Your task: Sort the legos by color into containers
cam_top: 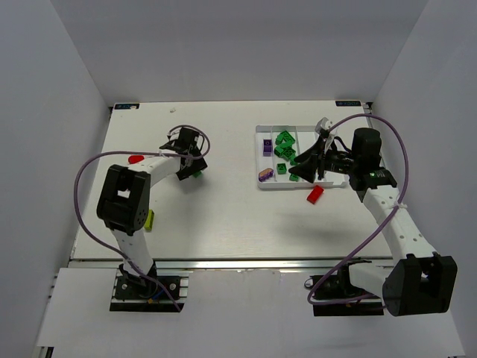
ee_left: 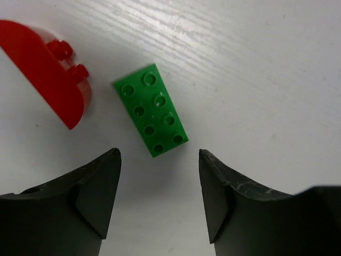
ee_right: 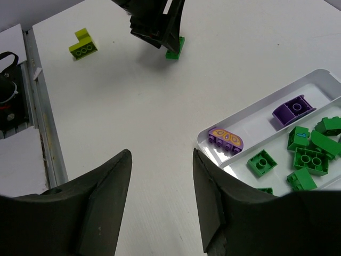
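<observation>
A pick-up of the flat green studded plastic brick (ee_left: pixel 151 110) is being prepared: the left gripper (ee_left: pixel 159 157) is being held just over it, jaws spread with nothing between, left of the middle of the pale wood-grain table (cam_top: pixel 223 224). A glossy red round-backed plastic piece (ee_left: pixel 45 72) is lying beside it. The right gripper (ee_right: pixel 161 154) is being held spread and empty over the shallow white plastic tray of four narrow compartments (ee_right: pixel 250 114) by the table's right edge, where smooth green bricks (ee_right: pixel 311 160) and purple bricks (ee_right: pixel 293 109) are being gathered. Next, the jaws are probably needing to be lowered astride the brick's long sides.
</observation>
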